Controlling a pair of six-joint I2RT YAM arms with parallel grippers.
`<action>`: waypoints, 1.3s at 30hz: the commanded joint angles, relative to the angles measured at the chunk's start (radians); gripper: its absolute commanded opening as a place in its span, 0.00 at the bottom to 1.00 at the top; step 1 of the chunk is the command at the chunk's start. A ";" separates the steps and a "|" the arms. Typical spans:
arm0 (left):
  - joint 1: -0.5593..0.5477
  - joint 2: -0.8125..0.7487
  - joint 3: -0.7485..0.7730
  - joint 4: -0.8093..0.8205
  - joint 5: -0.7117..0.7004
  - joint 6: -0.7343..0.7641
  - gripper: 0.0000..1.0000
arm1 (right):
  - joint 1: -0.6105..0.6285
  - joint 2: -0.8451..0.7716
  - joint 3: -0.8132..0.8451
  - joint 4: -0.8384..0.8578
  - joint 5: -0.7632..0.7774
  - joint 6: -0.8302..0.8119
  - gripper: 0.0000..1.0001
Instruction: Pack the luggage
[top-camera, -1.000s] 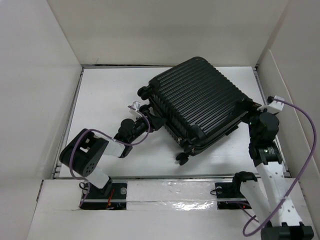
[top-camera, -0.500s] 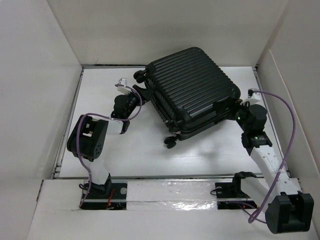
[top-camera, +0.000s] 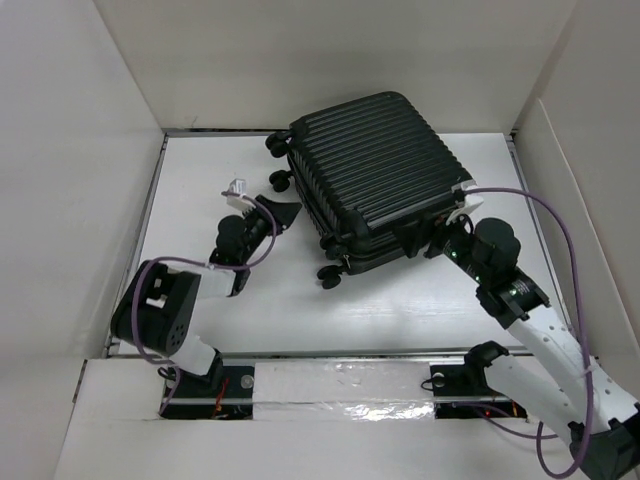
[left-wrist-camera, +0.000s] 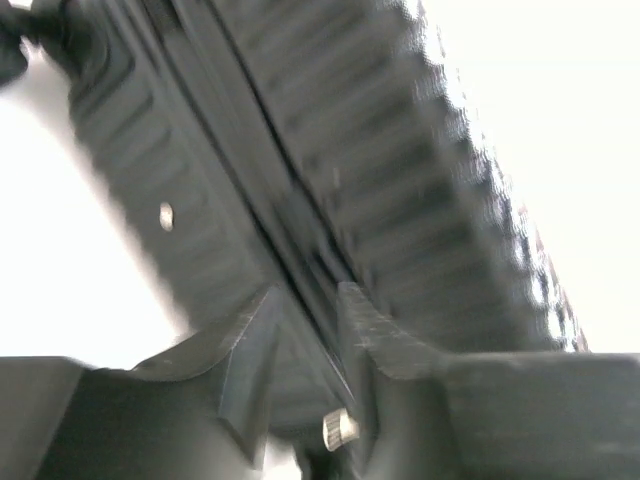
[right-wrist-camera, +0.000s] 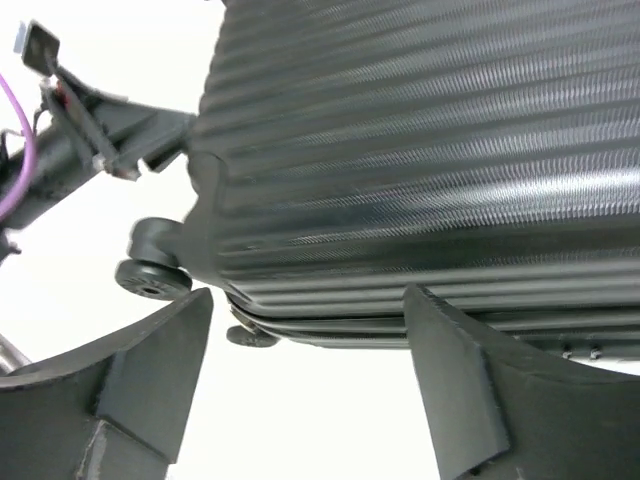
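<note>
**Left gripper.** The left gripper (left-wrist-camera: 305, 295) has its fingers close together, leaving only a narrow gap. The wrist view is blurred. It cannot be told whether the fingers pinch anything. The gripper sits just beside the left flank of the luggage (top-camera: 375, 170), aimed along the seam (left-wrist-camera: 290, 210) where the two shell halves meet.

**Right gripper.** The right gripper (right-wrist-camera: 308, 297) is spread wide and grasps nothing. It faces the near right edge of the luggage, and the ribbed shell fills the span ahead of its fingertips.

**Luggage.** The luggage lies shut on its broad side on the counter (top-camera: 200, 190), between the two grippers. Its wheels (top-camera: 330, 277) stick out at the left end.

**Handling, as a judgement:**
- The shell looks stiff and will not give under finger pressure.
- The ribbed surface is glossy, so a flat-face grip would probably slip.
- The body is far wider than either gripper's opening, so it cannot be clamped across.
- It is likely heavy for one arm.
- The wheels cannot let it roll or pivot when pushed from one side.

**Where to take hold:**
- Use thin features: the seam lip, a zip pull if one is present, or a shell edge.
- Brace the opposite side of the luggage with the other gripper.
</note>
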 joint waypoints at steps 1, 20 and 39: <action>-0.033 -0.120 -0.104 0.071 0.019 -0.012 0.24 | 0.074 0.044 0.117 -0.085 0.095 -0.129 0.76; -0.371 -0.420 -0.248 -0.201 0.217 0.128 0.00 | 0.404 0.314 0.333 -0.162 0.175 -0.381 0.19; -0.371 -0.237 -0.195 0.124 0.219 -0.050 0.01 | 0.477 0.429 0.489 -0.335 0.020 -0.602 0.23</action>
